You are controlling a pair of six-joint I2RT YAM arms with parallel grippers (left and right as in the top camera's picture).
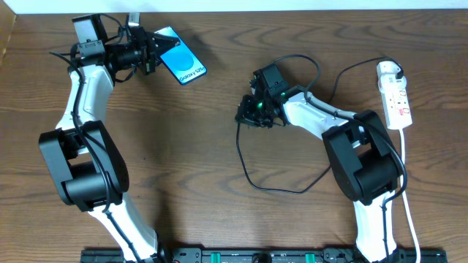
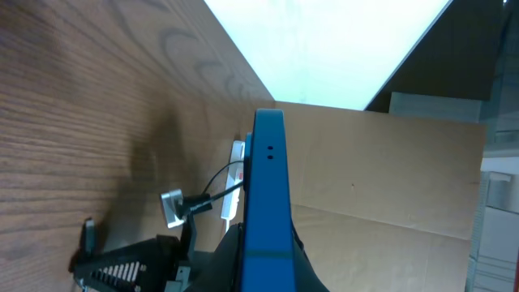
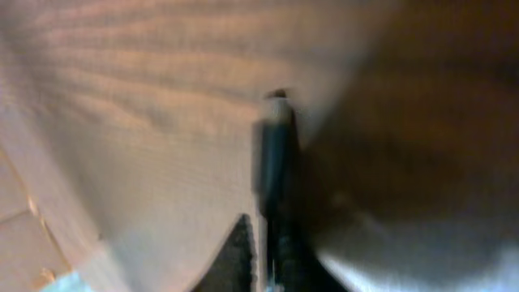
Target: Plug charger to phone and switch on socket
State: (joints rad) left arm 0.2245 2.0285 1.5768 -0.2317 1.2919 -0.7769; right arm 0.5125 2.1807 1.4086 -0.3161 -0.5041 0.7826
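My left gripper (image 1: 153, 47) is shut on the upper end of the phone (image 1: 183, 64), whose light blue screen reads "Galaxy S25+", at the far left of the table. In the left wrist view the phone's blue edge (image 2: 268, 178) stands between the jaws (image 2: 263, 264). My right gripper (image 1: 245, 113) is at the table's middle, shut on the free end of the black charger cable (image 1: 248, 172). The right wrist view is blurred and shows the dark connector (image 3: 274, 154) sticking out past the jaws (image 3: 272, 259). The white socket strip (image 1: 395, 98) lies at the far right with the charger's plug (image 1: 387, 71) in it.
The black cable loops over the table between my right gripper and the strip. The strip's white cord (image 1: 406, 197) runs down the right side past the right arm's base. A cardboard wall (image 2: 389, 178) stands behind.
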